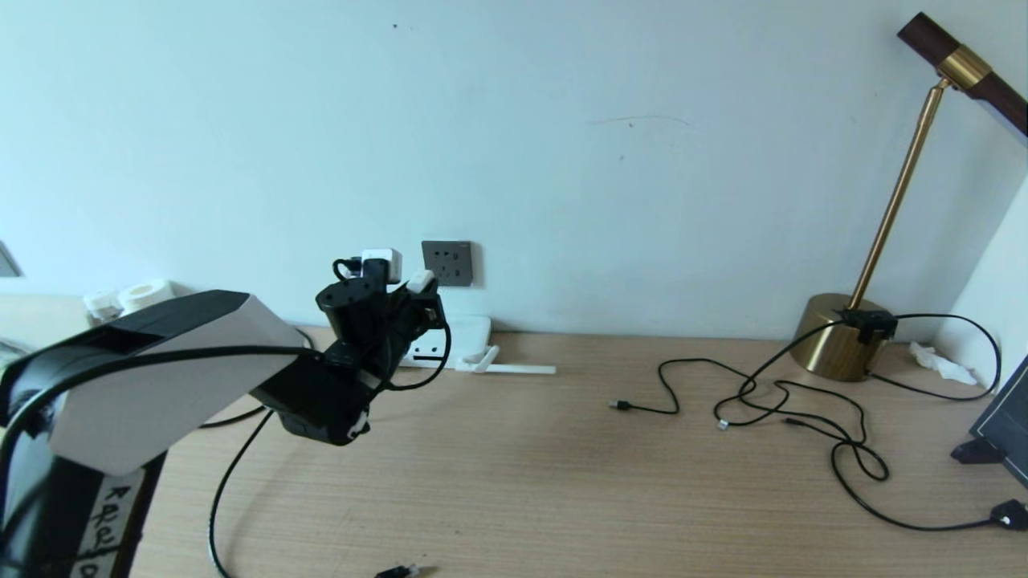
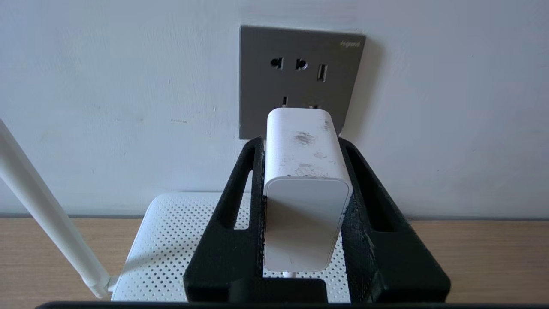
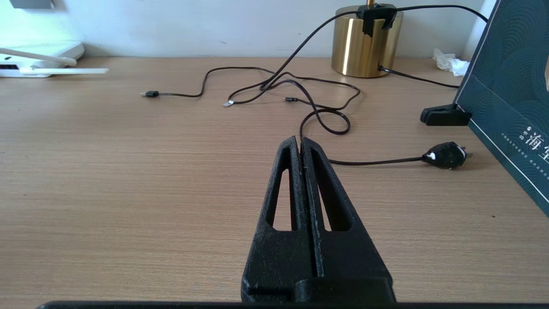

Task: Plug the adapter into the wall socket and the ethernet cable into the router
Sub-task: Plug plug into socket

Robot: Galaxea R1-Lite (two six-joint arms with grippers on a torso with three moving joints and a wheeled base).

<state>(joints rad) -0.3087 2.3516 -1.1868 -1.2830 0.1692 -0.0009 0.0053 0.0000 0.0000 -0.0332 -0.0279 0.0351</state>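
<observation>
My left gripper (image 2: 300,141) is shut on the white adapter (image 2: 304,184), clamping its two sides, with its thin white cord leaving at the back. The adapter (image 1: 420,280) is held up just in front of the lower holes of the dark-grey wall socket (image 2: 300,64); its pins are hidden. The white router (image 2: 171,240) lies flat on the table below, against the wall (image 1: 462,331), one antenna (image 1: 518,369) lying out to the right. The ethernet cable (image 1: 218,498) runs down the table's left, its plug (image 1: 397,571) at the near edge. My right gripper (image 3: 300,139) is shut, empty, over the table.
A brass lamp base (image 1: 835,347) stands at the back right, with thin black cables (image 1: 771,397) tangled in front of it and a black plug (image 1: 1008,514). A dark blue box (image 3: 510,94) leans at the far right. White rolls (image 1: 128,297) sit at the back left.
</observation>
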